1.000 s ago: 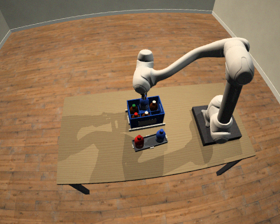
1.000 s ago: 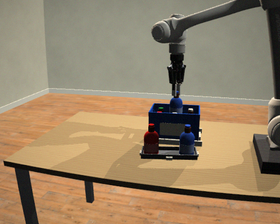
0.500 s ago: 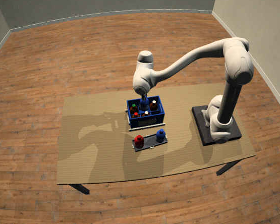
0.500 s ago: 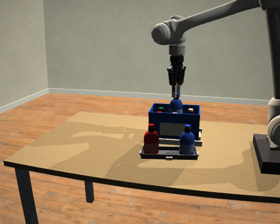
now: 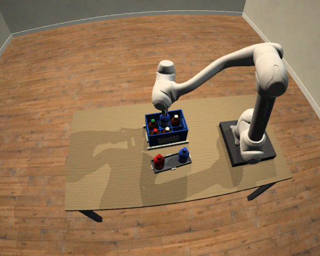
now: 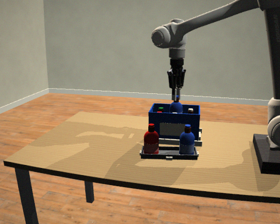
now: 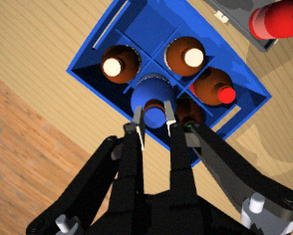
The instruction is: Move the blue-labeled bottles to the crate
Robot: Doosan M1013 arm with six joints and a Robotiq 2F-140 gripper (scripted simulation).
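Observation:
My gripper (image 7: 154, 113) is shut on the cap of a blue-labeled bottle (image 6: 176, 106), which hangs upright partly inside the back middle cell of the blue crate (image 5: 169, 127). The held bottle also shows in the top view (image 5: 164, 119) and in the wrist view (image 7: 150, 96). The crate (image 6: 174, 121) holds brown bottles with a green cap (image 5: 153, 123), a red cap (image 5: 154, 131) and two white caps (image 5: 176, 120) (image 5: 167, 130). In front of it, the dark tray (image 5: 171, 162) carries an upright blue-labeled bottle (image 5: 183, 154) and an upright red bottle (image 5: 158, 161).
The crate and tray sit mid-table on the tan table top. The arm's dark base plate (image 5: 247, 142) stands at the right side of the table. The crate has a grey label panel (image 6: 170, 129) on its front.

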